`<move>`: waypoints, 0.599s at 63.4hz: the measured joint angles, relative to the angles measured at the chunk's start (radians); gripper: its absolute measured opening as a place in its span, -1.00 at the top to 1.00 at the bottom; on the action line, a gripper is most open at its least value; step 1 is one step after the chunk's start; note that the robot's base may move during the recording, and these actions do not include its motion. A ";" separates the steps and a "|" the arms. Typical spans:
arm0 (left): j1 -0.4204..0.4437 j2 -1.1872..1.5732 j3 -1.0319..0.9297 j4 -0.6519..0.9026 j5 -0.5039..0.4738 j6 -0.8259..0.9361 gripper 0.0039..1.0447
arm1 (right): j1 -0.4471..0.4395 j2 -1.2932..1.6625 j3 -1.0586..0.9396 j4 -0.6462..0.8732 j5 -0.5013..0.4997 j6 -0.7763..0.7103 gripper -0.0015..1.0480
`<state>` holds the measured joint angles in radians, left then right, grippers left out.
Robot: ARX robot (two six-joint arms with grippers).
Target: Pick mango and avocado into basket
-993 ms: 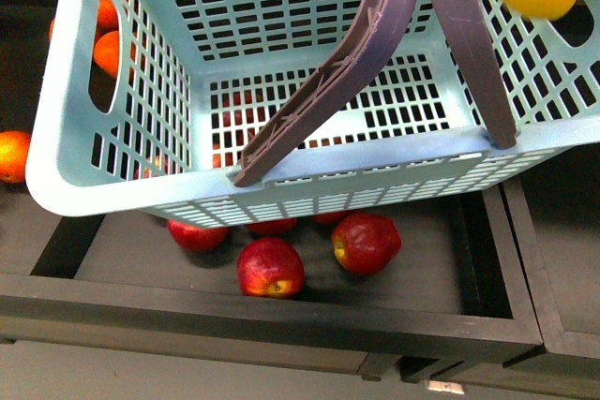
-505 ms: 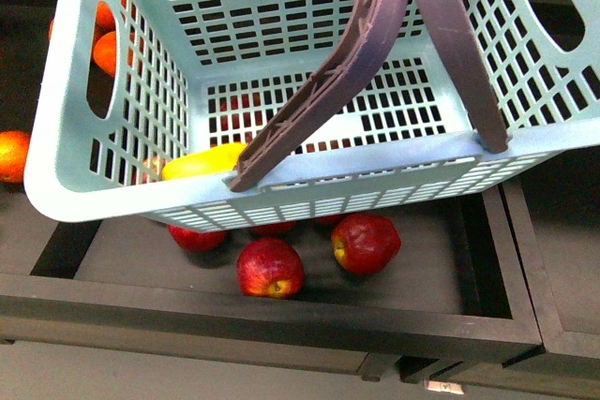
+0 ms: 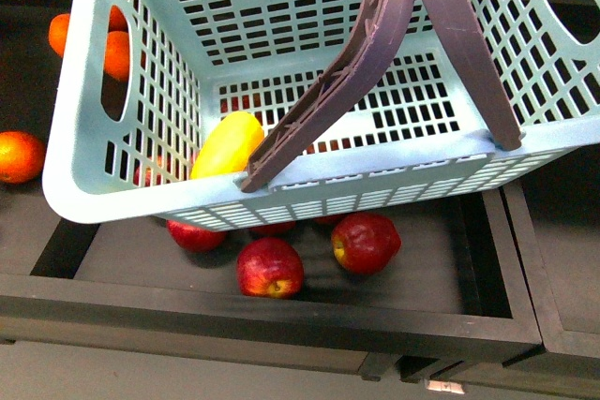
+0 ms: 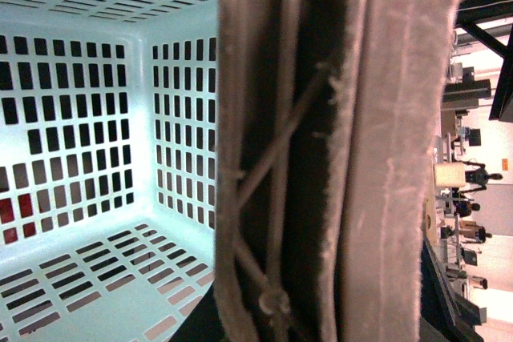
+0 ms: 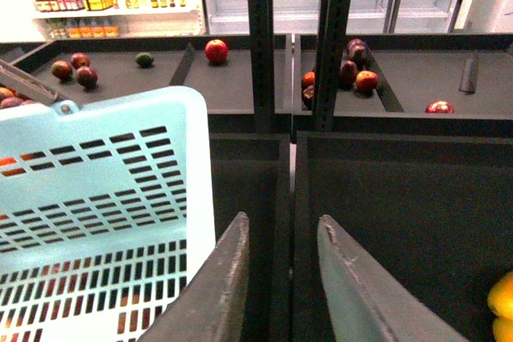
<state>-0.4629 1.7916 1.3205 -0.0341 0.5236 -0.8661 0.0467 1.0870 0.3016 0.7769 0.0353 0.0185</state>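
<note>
The pale turquoise basket (image 3: 112,189) hangs tilted above a black tray. The yellow mango (image 3: 228,145) lies inside it, in the near left corner of the slotted floor. My left gripper is shut on the basket's brown handles (image 4: 345,158), which fill the left wrist view and hide its fingers. My right gripper (image 5: 282,222) stands open and empty beside the basket's rim (image 5: 120,118), over a dark bin. No avocado shows for certain. A small dark green fruit (image 5: 144,59) lies on a far shelf, too small to name.
Red apples (image 3: 270,267) lie in the black tray (image 3: 281,320) under the basket. Oranges (image 3: 19,156) sit to the left. Black upright posts (image 5: 260,38) stand ahead of the right gripper. A yellow-orange fruit (image 5: 503,302) shows at that view's edge.
The mango, above the basket's far right a second ago, has dropped in and come to rest in the near left corner. The basket has shifted slightly right.
</note>
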 joint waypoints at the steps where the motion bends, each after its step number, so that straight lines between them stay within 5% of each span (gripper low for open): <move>1: 0.000 0.000 0.000 0.000 0.000 0.000 0.74 | -0.011 -0.011 -0.012 0.000 -0.022 -0.002 0.88; 38: -0.001 0.000 0.000 0.000 -0.001 -0.003 0.74 | -0.043 -0.364 -0.230 -0.137 -0.033 -0.012 0.96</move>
<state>-0.4637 1.7916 1.3205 -0.0341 0.5224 -0.8692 0.0032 0.7235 0.0719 0.6399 0.0021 0.0063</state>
